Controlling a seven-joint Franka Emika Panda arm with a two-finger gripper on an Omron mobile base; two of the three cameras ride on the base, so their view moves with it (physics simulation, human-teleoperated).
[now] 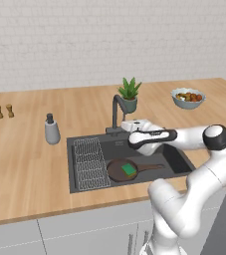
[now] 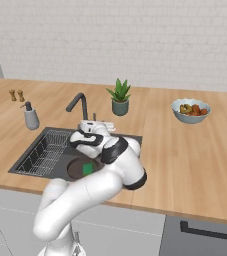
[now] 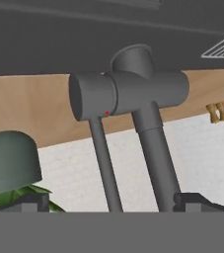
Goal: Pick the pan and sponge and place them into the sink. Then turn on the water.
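The pan (image 1: 118, 171) lies in the sink (image 1: 84, 184), the sponge (image 1: 129, 170) on it. The tool (image 3: 111, 202), fingers wide apart, faces the faucet (image 3: 133, 94) base.

Bright, even light sits over the whole rendered kitchen, with no single lamp to pick out. The wooden table (image 1: 30, 159) reads flat and glare-free, and shadows on it are soft to barely there. The sink (image 1: 79, 184) is the darkest patch, its basin nearly uniform grey. Both base views look slightly soft, with coarse edges on small items. Up close in the hand view, the faucet (image 3: 133, 94) shows gentle shading, without highlights or edge distortion.
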